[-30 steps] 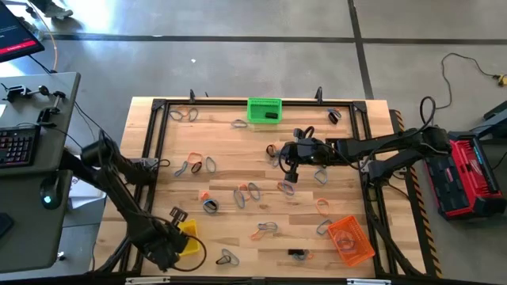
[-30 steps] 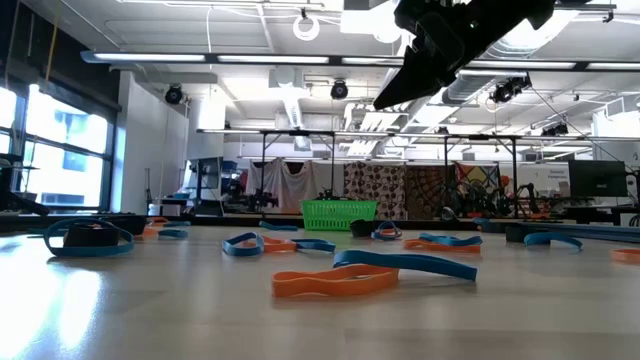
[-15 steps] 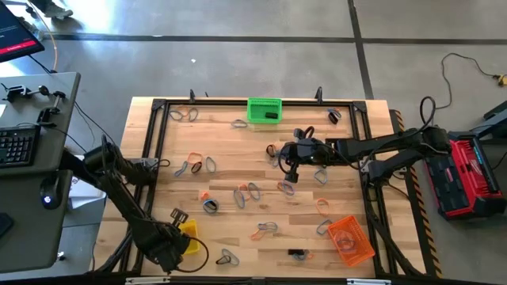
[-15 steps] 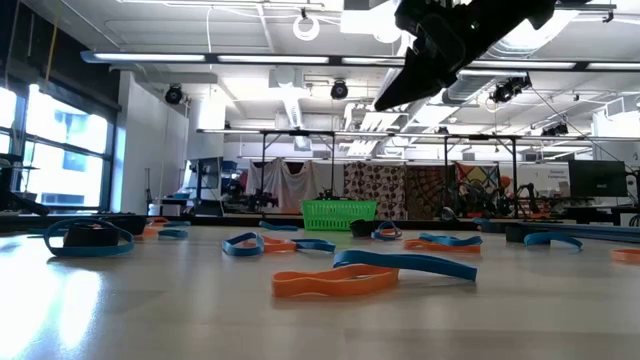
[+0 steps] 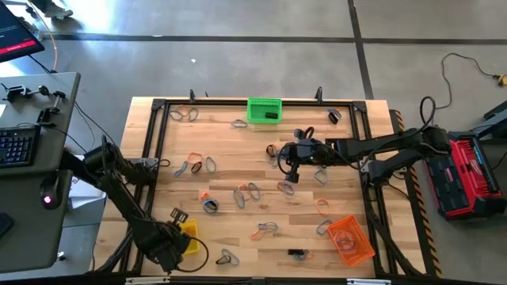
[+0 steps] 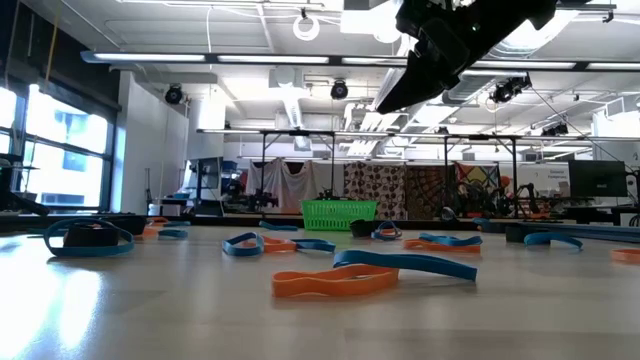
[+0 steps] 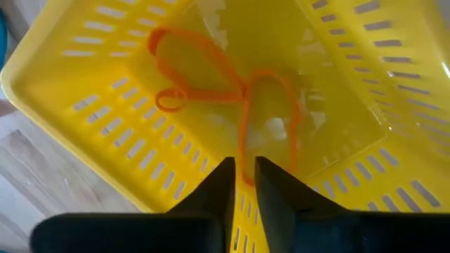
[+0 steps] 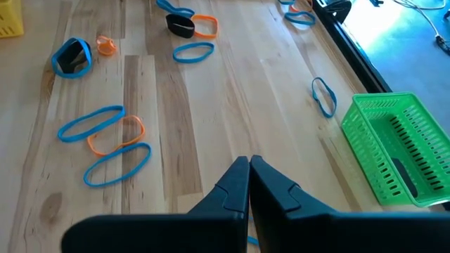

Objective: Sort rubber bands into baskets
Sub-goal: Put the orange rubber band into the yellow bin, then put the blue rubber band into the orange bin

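My left gripper (image 7: 244,184) points down into the yellow basket (image 5: 188,236) at the table's near left corner, fingers a little apart. Orange rubber bands (image 7: 190,74) lie on the basket's floor (image 7: 140,140), and one strand (image 7: 242,144) runs into the gap between my fingers. My right gripper (image 8: 248,167) hangs shut and empty above the middle of the table (image 5: 287,174). Many blue, orange and black rubber bands (image 5: 247,191) lie loose on the wood. The green basket (image 5: 264,110) stands at the far edge, the orange basket (image 5: 350,239) near right. My left gripper's fingers stand on either side of one strand of an orange rubber band (image 7: 242,165), coming from above. The rest of that band lies on the yellow basket's floor. Whether either finger touches the strand I cannot tell.
A black frame (image 5: 154,142) runs round the table top. In the right wrist view, blue and orange bands (image 8: 105,137) lie ahead of the fingers, with the green basket (image 8: 394,151) beyond. A desk with a keyboard (image 5: 17,146) stands off the table's left side.
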Tool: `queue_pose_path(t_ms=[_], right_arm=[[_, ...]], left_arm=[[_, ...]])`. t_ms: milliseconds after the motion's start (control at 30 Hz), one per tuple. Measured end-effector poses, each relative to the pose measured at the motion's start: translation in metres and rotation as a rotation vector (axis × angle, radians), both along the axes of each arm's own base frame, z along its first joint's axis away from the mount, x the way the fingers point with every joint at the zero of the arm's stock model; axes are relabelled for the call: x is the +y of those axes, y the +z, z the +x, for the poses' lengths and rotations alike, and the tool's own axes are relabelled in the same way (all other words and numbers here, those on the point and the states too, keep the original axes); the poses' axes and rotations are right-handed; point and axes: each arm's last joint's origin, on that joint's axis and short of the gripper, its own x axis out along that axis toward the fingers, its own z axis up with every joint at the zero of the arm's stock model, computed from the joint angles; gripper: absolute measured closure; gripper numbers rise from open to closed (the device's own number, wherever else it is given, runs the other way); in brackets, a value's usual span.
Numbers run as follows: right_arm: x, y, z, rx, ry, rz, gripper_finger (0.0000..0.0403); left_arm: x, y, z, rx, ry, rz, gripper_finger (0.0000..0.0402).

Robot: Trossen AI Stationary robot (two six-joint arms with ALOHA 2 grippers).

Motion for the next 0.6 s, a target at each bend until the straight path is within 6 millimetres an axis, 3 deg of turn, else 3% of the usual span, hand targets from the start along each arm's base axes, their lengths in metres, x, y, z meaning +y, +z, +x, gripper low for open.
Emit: queue_pose_path(t_ms=[200, 300, 600], right_arm=[[0.0, 0.0, 0.0, 0.002, 0.001, 0.0, 0.0403], [0.0, 0.0, 0.0, 0.003, 0.001, 0.001, 0.0403], [0.0, -0.001, -0.001, 0.018, 0.003, 0.001, 0.0403]], left_arm=[[0.003, 0.0, -0.002, 0.026, 0.036, 0.026, 0.0303], [0.004, 0.002, -0.004, 0.054, 0.048, 0.032, 0.0303], [0.017, 0.035, 0.002, -0.036, 0.205, -0.039, 0.0396]])
